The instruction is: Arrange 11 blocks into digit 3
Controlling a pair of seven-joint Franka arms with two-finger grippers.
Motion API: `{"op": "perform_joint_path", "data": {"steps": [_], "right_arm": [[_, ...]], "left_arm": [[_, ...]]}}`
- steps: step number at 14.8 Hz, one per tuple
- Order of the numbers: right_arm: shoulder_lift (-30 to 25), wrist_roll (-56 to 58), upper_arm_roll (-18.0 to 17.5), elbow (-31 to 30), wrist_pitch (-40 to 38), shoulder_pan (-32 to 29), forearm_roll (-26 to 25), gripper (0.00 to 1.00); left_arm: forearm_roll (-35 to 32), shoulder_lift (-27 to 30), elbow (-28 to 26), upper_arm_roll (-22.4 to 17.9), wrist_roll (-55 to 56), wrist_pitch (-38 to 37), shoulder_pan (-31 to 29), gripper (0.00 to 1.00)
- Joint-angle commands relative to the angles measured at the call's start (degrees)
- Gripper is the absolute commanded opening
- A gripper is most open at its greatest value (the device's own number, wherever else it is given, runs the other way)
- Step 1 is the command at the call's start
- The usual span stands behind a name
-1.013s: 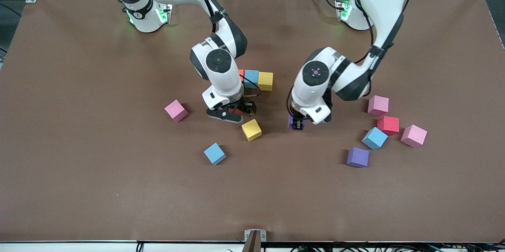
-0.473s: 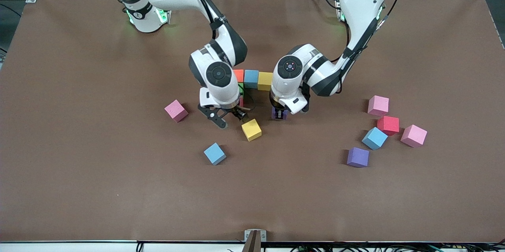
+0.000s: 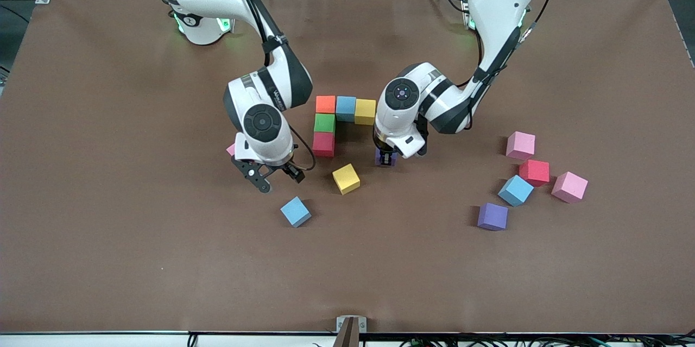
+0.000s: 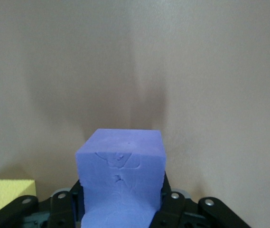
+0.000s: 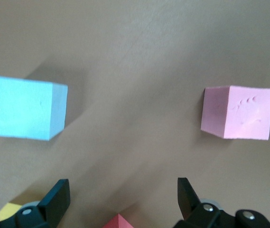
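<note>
Left end effector [image 3: 386,159] grips an upright purple cube [image 4: 121,178]; right end effector [image 3: 274,177] gapes empty.

Three blue blocks [image 3: 295,212], two yellow, two red, two purple, orange, green, three pink cubes [image 3: 520,145].

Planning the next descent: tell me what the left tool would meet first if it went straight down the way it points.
Probably bare brown table. The left tool, shut on a purple foam cube, points down, with only mat showing beneath; height above it is unclear.
</note>
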State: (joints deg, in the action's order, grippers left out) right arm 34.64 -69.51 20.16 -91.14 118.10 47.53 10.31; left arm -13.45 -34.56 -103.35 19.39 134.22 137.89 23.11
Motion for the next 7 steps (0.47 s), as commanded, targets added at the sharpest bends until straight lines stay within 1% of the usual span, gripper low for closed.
{"op": "perform_joint_path", "data": {"steps": [1,3,4,6,7], "right_arm": [[-1.9,0.1,0.4,-1.6,2.0,-1.0,-0.1,1.00],[-1.6,1.6,0.1,-1.0,2.6,-2.4,0.1,1.00],[-1.5,4.7,-0.1,-0.8,2.1,-4.0,0.4,1.00],[-1.6,16.5,0.0,-0.3,-0.4,-4.9,0.6,1.00],[-1.9,19.6,0.2,-0.3,-2.9,-4.9,0.7,1.00]], "left_arm": [[-0.7,-0.5,1.5,-0.1,5.3,0.1,2.5,0.56],[-0.7,-2.3,3.1,-0.1,8.1,0.1,4.4,0.56],[-0.7,-3.2,4.0,-0.1,9.4,0.1,5.3,0.56],[-0.7,-5.8,7.1,-0.6,12.5,0.0,7.0,0.56],[-0.7,-6.9,8.4,-0.7,13.9,0.0,7.4,0.56]]}}
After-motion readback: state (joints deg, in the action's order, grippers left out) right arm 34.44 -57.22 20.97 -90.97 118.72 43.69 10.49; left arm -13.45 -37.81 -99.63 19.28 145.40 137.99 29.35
